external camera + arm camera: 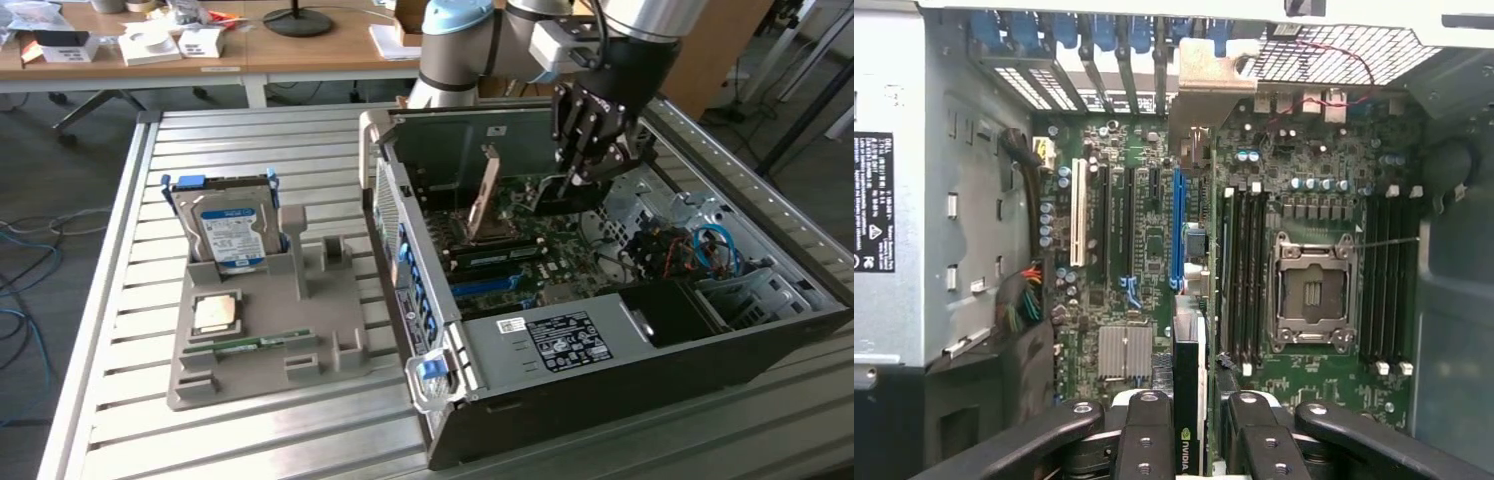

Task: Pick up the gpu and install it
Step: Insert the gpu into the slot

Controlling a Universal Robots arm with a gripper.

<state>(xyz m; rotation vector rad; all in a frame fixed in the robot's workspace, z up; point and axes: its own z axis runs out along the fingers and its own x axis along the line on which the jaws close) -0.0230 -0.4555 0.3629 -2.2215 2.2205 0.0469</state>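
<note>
gripper: (574, 180) about level with the case's open top, fingers (1149, 430) clamped either side of the gpu.
gpu: (1191, 390) held on edge, off the board (1154, 245). Looks unseated.
gpu position: just beside the blue slot (1177, 225), between it and the memory slots (1244, 270). The bracket (1204, 85) end points at the rear wall (1324, 50).
gpu tilt: the tan face (489, 185) leans a bit in the exterior view, so it's probably not square to the board.
progress: pick looks done, install not done.
other parts: drive (234, 230) upright in the tray (267, 375), outside the case on the exterior view's left. Well apart from the gripper.
risk 1: card edge misses the blue slot and lands on bare board beside it. Cause: the sideways offset seen in the wrist view.
risk 2: card goes in skewed and jams. Cause: the lean in the grip.
risk 3: bracket catches the rear wall before the card drops. Cause: it sits close to the slot openings.
risk 4: card slips between the fingers when pushed. Cause: hold is on one end only.
risk 5: knocks the memory slot latches or the socket (1312, 295). Cause: both lie near that side of the card.
</note>
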